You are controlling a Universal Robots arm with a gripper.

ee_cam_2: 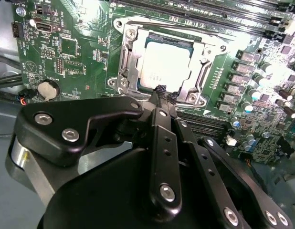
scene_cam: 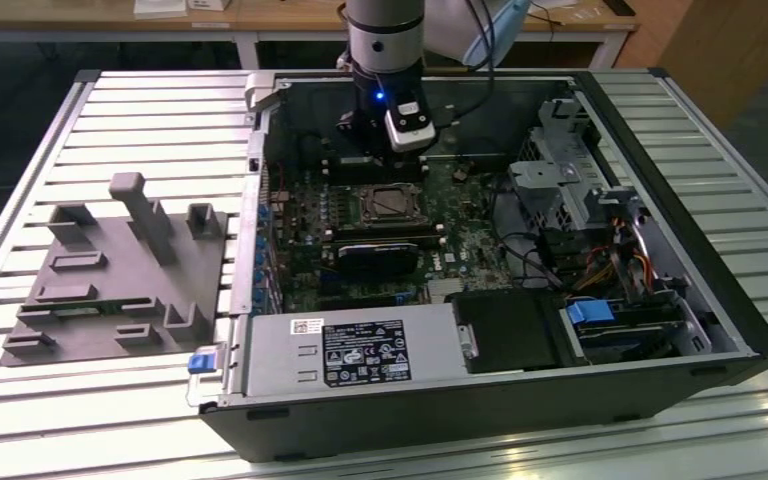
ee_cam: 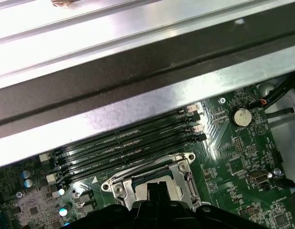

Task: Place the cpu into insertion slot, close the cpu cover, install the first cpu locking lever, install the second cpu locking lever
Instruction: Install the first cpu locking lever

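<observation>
Directly ahead of the claw (ee_cam_2: 161, 91) tips lies the cpu cover (ee_cam_2: 203, 59), a thin silvery square metal frame plate with a large square window. The cover lies flat over the insertion slot (ee_cam_2: 172, 39), a small square socket with a black-and-metal rim. A dark strip of the slot shows inside the window on the side farthest from the claw. The cpu (ee_cam_2: 166, 64), a small flat square chip with a dull silver-grey metal top, is seated in the slot and shows through the window, just beyond the claw tips.

The claw is clenched. In the second wrist view its black fingers (ee_cam_2: 159, 124) meet at a point with no gap, and nothing is seen gripped between them. It cannot be told whether the tips touch the near edge of the cover or hover just over it.

Beneath the claw spreads the green printed motherboard (ee_cam_2: 71, 52). Long black memory slots (ee_cam: 128, 143) run in parallel on the far side of the socket from the claw. A round silver coin cell (ee_cam_2: 47, 88) sits on the board beside the claw body.

In the exterior view the claw (scene_cam: 391, 160) hangs from the grey arm (scene_cam: 381, 30) inside the open black computer case (scene_cam: 704, 300). A grey metal power supply box (scene_cam: 277, 355) lies in the case, across the socket from the claw and well apart from it. A grey moulded fixture plate (scene_cam: 104, 290) rests on the slatted aluminium bench (scene_cam: 157, 110) outside the case, also well apart from the claw.
</observation>
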